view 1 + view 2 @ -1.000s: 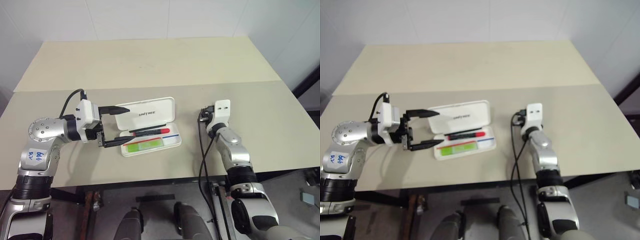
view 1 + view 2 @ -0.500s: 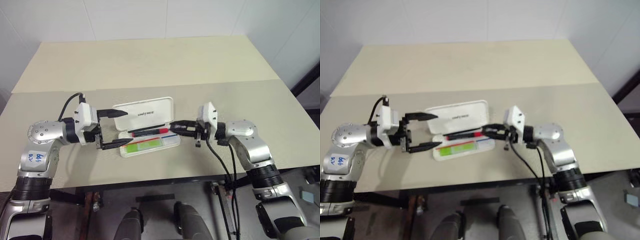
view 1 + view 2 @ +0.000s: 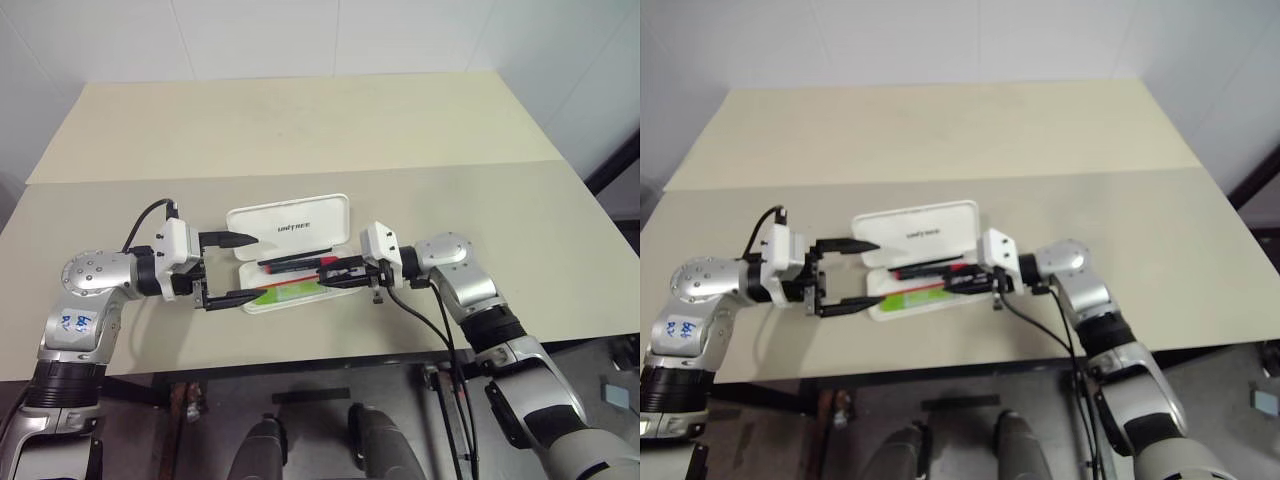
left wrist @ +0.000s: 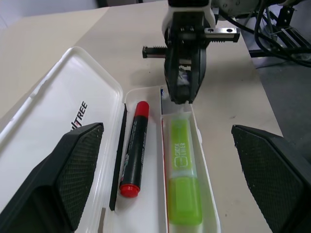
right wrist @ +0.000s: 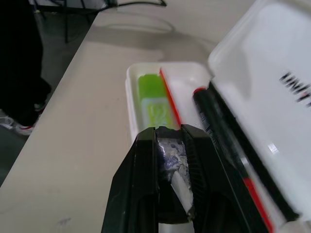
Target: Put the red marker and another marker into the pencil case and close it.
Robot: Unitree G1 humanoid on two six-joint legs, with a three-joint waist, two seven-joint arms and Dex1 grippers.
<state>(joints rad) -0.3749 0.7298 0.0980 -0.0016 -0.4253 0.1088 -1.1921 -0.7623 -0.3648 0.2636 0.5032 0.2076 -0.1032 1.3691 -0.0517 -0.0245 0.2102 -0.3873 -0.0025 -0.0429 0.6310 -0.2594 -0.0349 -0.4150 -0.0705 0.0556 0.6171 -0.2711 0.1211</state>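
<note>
Left eye view shows the right pincer (image 3: 327,276), fingers pressed together and holding a small whitish-blue thing, tip at the right end of the open pencil case (image 3: 290,222). The left pincer (image 3: 237,268) stands wide apart at the case's left end. Inside lie the red marker (image 4: 132,148) and the light-green marker (image 4: 182,180), side by side, near the desk's (image 3: 300,120) front edge.

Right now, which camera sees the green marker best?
The left wrist view: the green marker lies full length in the open pencil case, unblocked. In the right wrist view the shut right gripper covers one end. Both eye views show a small green strip.
</note>
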